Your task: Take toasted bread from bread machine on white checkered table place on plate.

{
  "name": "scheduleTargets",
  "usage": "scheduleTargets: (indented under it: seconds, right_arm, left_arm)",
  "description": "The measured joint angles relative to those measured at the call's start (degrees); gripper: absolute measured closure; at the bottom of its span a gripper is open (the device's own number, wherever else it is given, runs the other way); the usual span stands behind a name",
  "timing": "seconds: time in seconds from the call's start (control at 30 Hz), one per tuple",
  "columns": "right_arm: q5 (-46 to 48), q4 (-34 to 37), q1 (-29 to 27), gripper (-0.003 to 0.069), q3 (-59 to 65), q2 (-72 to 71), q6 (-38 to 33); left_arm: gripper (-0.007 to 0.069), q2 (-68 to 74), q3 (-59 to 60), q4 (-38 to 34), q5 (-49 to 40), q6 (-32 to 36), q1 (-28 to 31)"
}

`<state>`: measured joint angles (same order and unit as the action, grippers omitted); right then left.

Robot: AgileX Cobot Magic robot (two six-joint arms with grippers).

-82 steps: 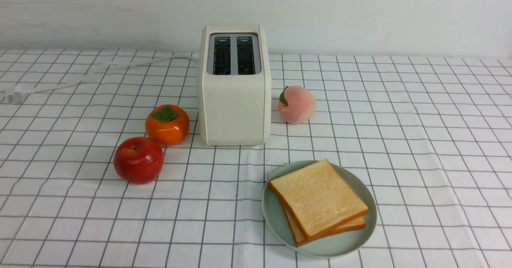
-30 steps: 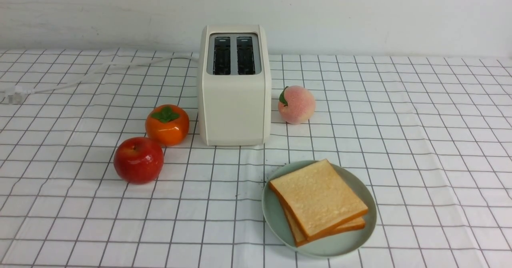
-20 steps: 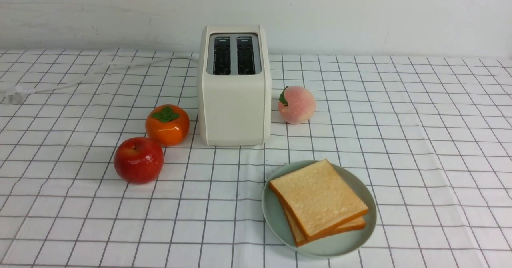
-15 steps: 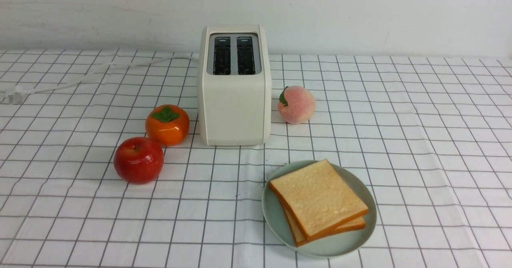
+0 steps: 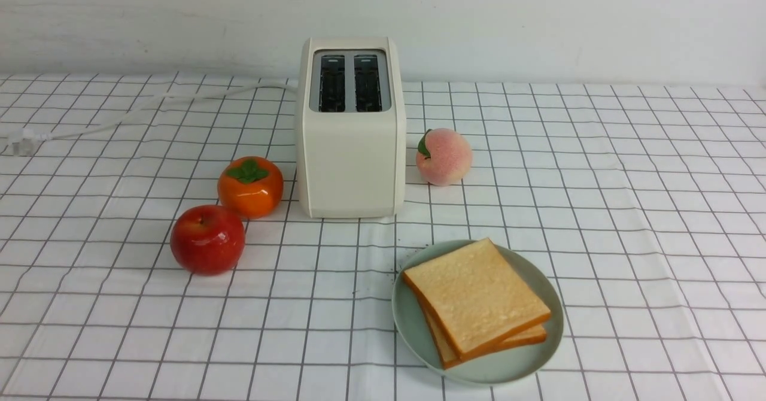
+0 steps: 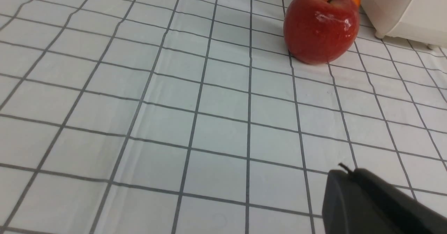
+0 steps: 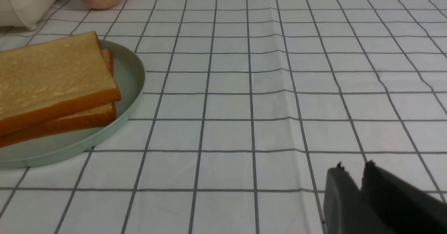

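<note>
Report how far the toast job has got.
Not started, it looks: both bread slices lie stacked on the plate, and the toaster slots show empty. In hand: nothing; neither hand holds anything, both low over the table. Left: putting the bread into the toaster.

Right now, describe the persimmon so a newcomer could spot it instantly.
Find the cream-white toaster at the middle of the checkered table. On the robot's left of it sit two round fruits: the persimmon is the orange one nearer the toaster, with a green leafy cap, unlike the glossy red apple.
</note>
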<state>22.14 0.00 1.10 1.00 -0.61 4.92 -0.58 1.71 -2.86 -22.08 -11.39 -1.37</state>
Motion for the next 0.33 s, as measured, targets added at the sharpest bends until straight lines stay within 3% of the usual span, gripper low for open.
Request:
scheduleTargets:
  seconds: [0.33]
  right_arm:
    - [0.00,0.00,0.00,0.0549,0.00,0.00,0.00]
  left_arm:
    - [0.0633,0.00,0.00,0.00,0.00,-0.10,0.00]
